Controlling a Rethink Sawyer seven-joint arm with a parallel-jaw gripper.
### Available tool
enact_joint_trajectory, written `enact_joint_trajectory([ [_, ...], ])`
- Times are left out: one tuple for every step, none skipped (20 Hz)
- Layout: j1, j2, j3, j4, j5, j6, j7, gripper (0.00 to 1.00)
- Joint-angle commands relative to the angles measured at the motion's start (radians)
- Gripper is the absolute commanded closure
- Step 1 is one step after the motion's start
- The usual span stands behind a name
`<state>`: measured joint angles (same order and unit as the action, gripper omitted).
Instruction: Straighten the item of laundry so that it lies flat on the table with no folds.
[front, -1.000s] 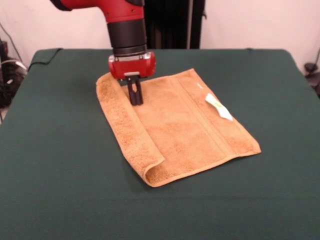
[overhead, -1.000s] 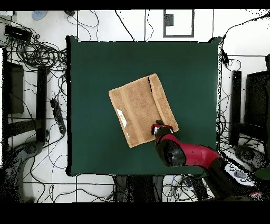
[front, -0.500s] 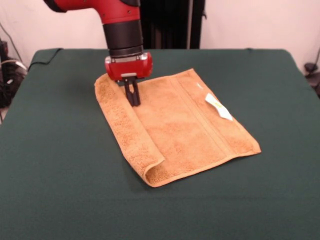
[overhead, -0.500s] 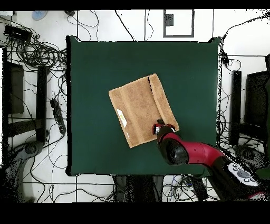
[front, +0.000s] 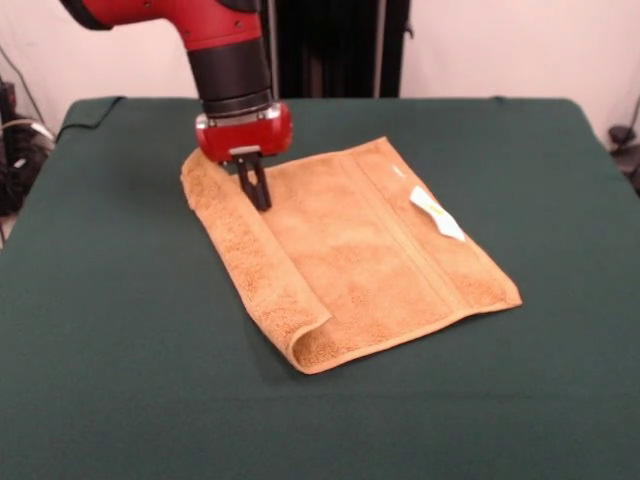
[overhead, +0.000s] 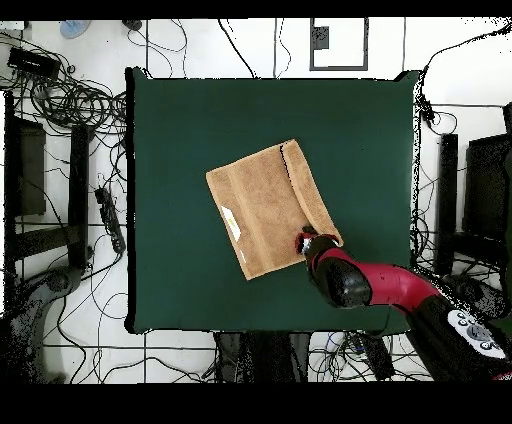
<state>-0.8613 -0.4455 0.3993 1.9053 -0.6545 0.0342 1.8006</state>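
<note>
dragged leftward in front view, gripper (front: 254, 196) pushing folded towel (front: 350, 250) edge (far corner), table (front: 120, 380)

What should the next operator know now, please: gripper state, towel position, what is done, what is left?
Gripper: shut, pushing against the folded flap's far corner of the golden-orange hand towel.
Towel: mid-table on the green table, white tag facing up.
Done: corner push begun, fold not yet opened.
Left: one long edge is folded over the towel; pull this flap outward and lay it flat.

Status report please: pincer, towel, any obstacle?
Pincer shut, pushing against towel far corner flap. One long side folded over. Table: nothing in the way.
</note>
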Motion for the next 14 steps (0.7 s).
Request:
enact_joint_trajectory([
  [-0.029, -0.031, 0.147, -0.094, -0.059, 0.172, -0.146, 1.0],
  [-0.038, -0.037, 0.157, -0.091, -0.064, 0.184, -0.149, 1.0],
  [-0.049, -0.05, 0.168, -0.087, -0.062, 0.206, -0.165, 1.0],
  [-0.058, -0.058, 0.178, -0.085, -0.066, 0.219, -0.168, 1.0],
  [-0.071, -0.07, 0.193, -0.084, -0.064, 0.247, -0.185, 1.0],
  [-0.085, -0.082, 0.208, -0.082, -0.062, 0.275, -0.202, 1.0],
  [-0.091, -0.084, 0.218, -0.085, -0.062, 0.29, -0.21, 1.0],
  [-0.098, -0.086, 0.228, -0.088, -0.062, 0.304, -0.218, 1.0],
  [-0.105, -0.087, 0.237, -0.09, -0.062, 0.317, -0.225, 1.0],
  [-0.112, -0.089, 0.246, -0.093, -0.062, 0.331, -0.232, 1.0],
  [-0.117, -0.091, 0.253, -0.094, -0.063, 0.342, -0.234, 1.0],
  [-0.125, -0.097, 0.263, -0.096, -0.059, 0.36, -0.245, 1.0],
  [-0.131, -0.101, 0.272, -0.097, -0.061, 0.373, -0.246, 1.0],
  [-0.139, -0.104, 0.28, -0.096, -0.057, 0.387, -0.253, 1.0],
])
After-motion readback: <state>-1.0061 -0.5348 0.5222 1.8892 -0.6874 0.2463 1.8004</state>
